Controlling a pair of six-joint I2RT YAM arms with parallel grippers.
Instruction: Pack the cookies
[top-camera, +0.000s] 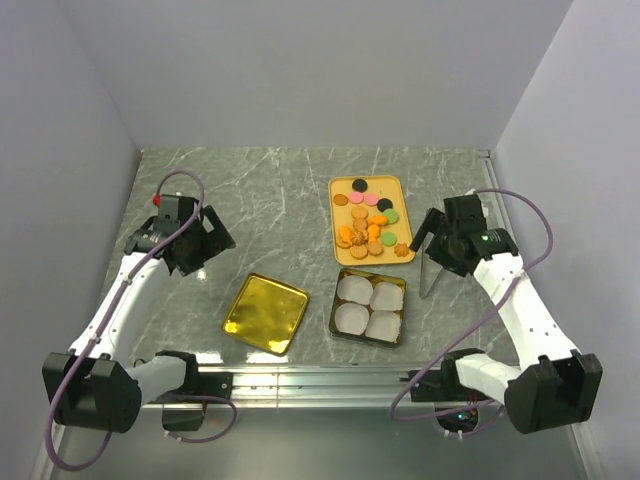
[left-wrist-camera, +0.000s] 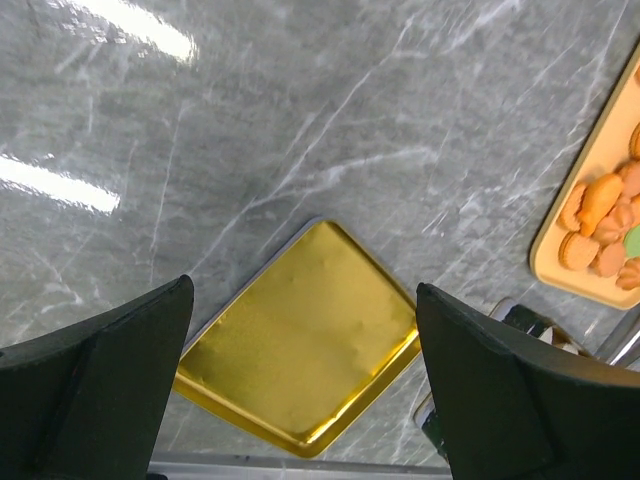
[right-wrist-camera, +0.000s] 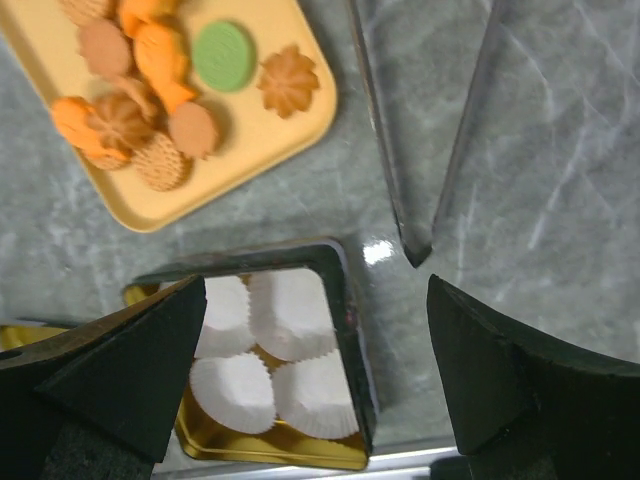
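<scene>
**A:** A grey marble table (top-camera: 280, 200), veined white, with pale bare walls (top-camera: 300, 70) on three sides. What is on it, counted?

**B:** One yellow tray (top-camera: 396, 188) at centre right, carrying all the cookies (top-camera: 366, 235). Two black and two pink lie singly at its far end, with green just beside them. The orange and tan ones are heaped too closely at the near end to count. Just in front of the tray is one gold tin (top-camera: 333, 310) holding four white paper cups (top-camera: 353, 290), with no cookie in any of them. One gold lid (top-camera: 266, 312) lies flat to the tin's left, apart from it. One pair of metal tongs (top-camera: 428, 275) rests on the marble right of the tin.

**A:** And the fingers?

**B:** The left gripper (top-camera: 205, 250) hangs over bare marble left of the lid, spread wide and carrying nothing. The right gripper (top-camera: 432, 243) hovers above the tongs, parted too and empty.

**A:** Room to move?

**B:** There is open marble across the far and left parts. The right wall is close beside the right arm.
</scene>
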